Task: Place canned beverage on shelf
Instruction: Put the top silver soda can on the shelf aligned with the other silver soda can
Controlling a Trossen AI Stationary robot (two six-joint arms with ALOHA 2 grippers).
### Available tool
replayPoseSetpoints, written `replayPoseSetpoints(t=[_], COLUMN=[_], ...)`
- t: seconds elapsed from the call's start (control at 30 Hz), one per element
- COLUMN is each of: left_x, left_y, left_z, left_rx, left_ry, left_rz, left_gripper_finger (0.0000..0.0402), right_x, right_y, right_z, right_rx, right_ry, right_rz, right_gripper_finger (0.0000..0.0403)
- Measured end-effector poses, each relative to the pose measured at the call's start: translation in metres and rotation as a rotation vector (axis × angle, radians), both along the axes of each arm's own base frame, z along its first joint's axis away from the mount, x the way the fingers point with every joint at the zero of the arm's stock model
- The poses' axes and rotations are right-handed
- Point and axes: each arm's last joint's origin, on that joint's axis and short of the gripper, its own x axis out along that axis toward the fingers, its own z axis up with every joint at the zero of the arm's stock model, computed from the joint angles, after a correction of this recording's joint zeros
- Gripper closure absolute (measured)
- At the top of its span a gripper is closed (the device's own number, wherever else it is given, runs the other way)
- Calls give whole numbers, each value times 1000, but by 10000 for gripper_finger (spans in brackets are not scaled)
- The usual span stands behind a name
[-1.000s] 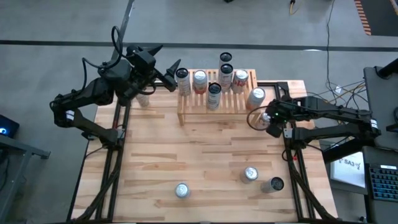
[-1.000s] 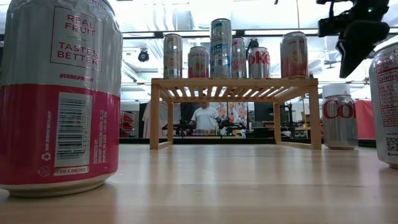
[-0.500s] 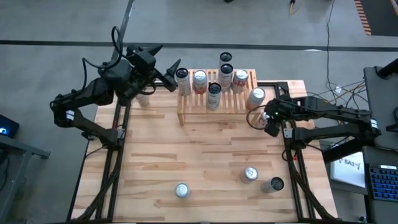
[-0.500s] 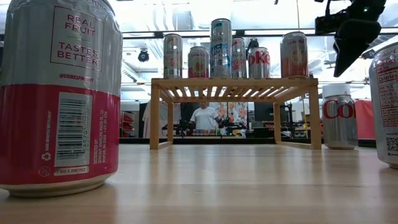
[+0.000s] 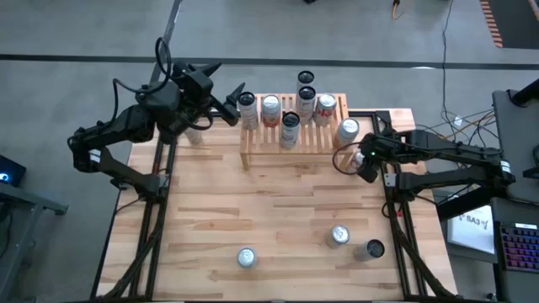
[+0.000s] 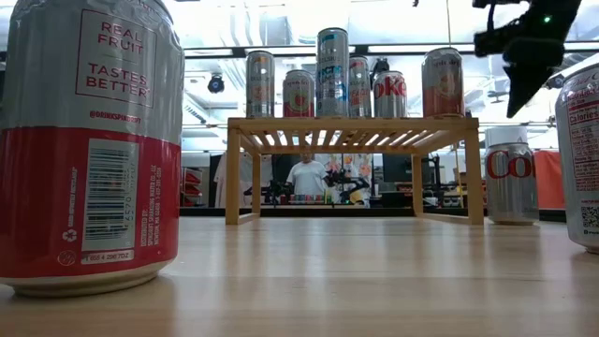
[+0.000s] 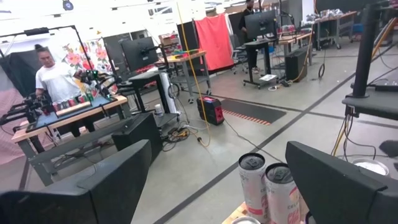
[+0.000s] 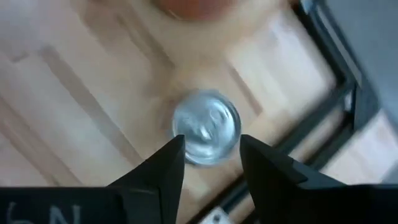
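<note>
The shelf (image 5: pixel 295 145) is a low wooden rack at the table's far side, and several cans stand upright on its slatted top (image 6: pixel 351 124). A silver canned beverage (image 6: pixel 510 183) stands on the table just right of the shelf, and its round top (image 8: pixel 206 121) shows in the right wrist view. My right gripper (image 8: pixel 211 143) hangs above that can, only partly open, pointing steeply down and clear of it (image 6: pixel 524 65). My left gripper (image 5: pixel 238 94) waits level and wide open at the shelf's far left end.
Three more cans stand near the table's front edge: one in the middle (image 5: pixel 246 257) and two at the right (image 5: pixel 338 236), (image 5: pixel 373 249). The black table frame (image 5: pixel 396 114) runs close by the right gripper. A person stands in the room beyond (image 6: pixel 307 176).
My right gripper has rolled a little about its own pointing line while staying above the silver can. The cans and the left arm have kept still.
</note>
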Motion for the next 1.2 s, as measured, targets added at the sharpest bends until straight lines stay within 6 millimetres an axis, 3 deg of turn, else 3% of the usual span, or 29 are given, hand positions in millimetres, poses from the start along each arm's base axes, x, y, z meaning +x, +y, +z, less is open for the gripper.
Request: replayPoseSetpoints(t=[0.13,0.3,0.53,0.8,1.2], left_x=[0,0,0,0,0], left_y=[0,0,0,0,1], left_z=[-1,-1,-1,-1,-1], left_rx=[2,10,32,32,39], left_ry=[11,24,50,51,60], left_rz=[0,2,4,5,6], left_gripper_finger=[44,44,44,44,44], right_x=[-6,-10,-18,-17,-11], right_y=[1,1,2,3,0], right_z=[0,4,4,-21,-35], right_rx=[53,43,92,179,126], right_ry=[-52,-193,-325,-355,-345], right_rz=[-209,-389,-601,-880,-877], right_gripper_finger=[292,382,394,394,394])
